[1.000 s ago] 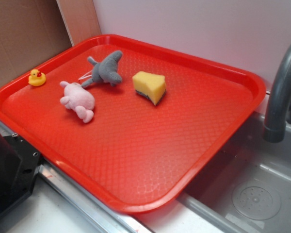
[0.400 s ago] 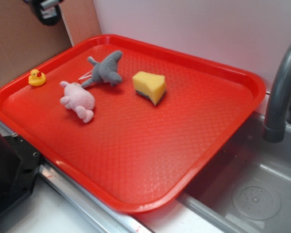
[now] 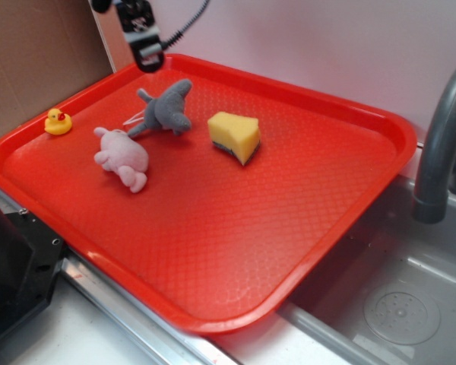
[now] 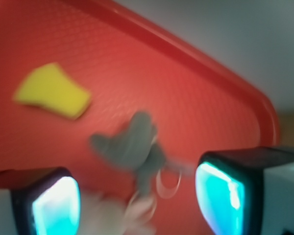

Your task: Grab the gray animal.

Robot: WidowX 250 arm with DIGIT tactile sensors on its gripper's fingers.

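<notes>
The gray animal [image 3: 166, 109] is a small dark-gray plush with fins and a tail, lying on the red tray [image 3: 235, 228] near its back left. A white string loop trails from its tail end. My gripper [image 3: 148, 59] hangs in the air above the tray's back rim, up and left of the plush, not touching it. In the blurred wrist view the gray animal [image 4: 130, 147] lies between and beyond my two fingers, and the gripper [image 4: 137, 200] is open with a wide gap and nothing in it.
A pink plush animal [image 3: 121, 157] lies just in front of the gray one. A yellow sponge wedge [image 3: 234, 135] sits to its right, a tiny yellow duck [image 3: 58, 122] at the tray's left rim. A gray faucet [image 3: 441, 137] and sink [image 3: 399, 304] stand right.
My gripper has come into the exterior view from the top left and moved right and down toward the tray's back rim. The toys have not moved.
</notes>
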